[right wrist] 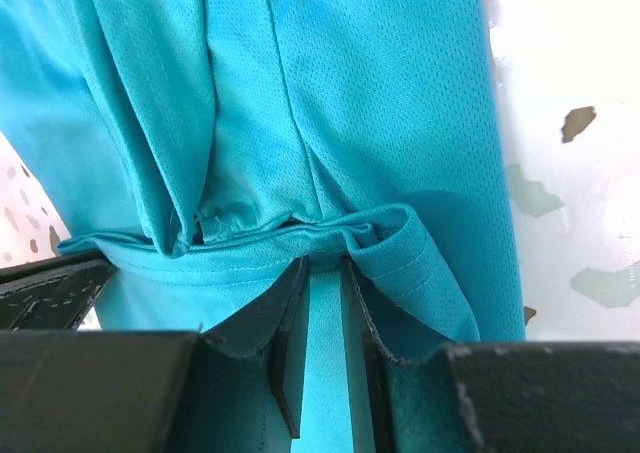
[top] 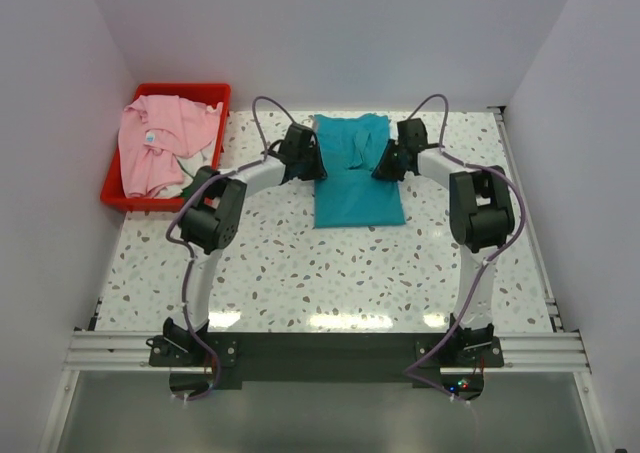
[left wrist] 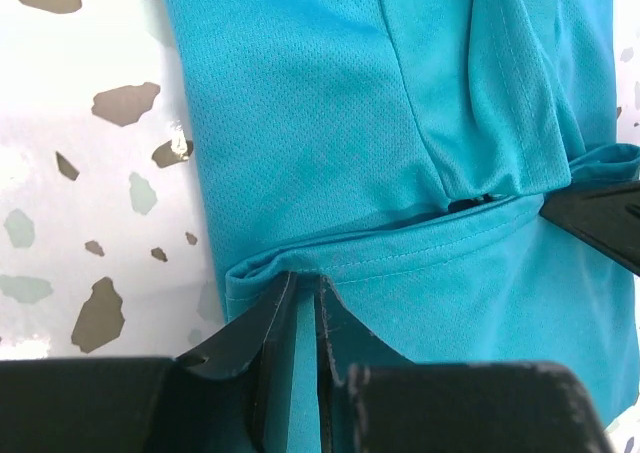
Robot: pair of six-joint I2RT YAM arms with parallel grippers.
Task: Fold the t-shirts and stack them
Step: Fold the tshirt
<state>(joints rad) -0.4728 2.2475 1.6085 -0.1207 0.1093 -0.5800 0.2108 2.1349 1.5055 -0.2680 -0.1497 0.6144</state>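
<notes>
- Centrally, in the upper middle of the top view, the teal t-shirt (top: 358,188) lies on the speckled worktop (top: 330,273). It forms a long, narrow panel with its sides folded inward (a loose flap runs down its upper part).
- The left end effector (top: 316,165) meets the shirt's left edge in its upper half, and the right end effector (top: 384,165) meets the right edge directly opposite.
- At the bottom centre of the left wrist view, the left end effector's jaws stand narrow. They pinch a hemmed fold of teal cloth, and a strip of it shows in the slit between the fingers.
- At the bottom centre of the right wrist view, the right end effector is just as narrow, clamped on a rolled hem of the same shirt.
- Each wrist view catches the other arm's black finger beside the same cross fold (at the right edge in the left wrist view, at the lower left in the right wrist view).
- The pink t-shirt (top: 160,143) sits crumpled in the red bin (top: 112,199) at the upper left of the top view, well apart from the teal one. A small pale label shows on it.
</notes>
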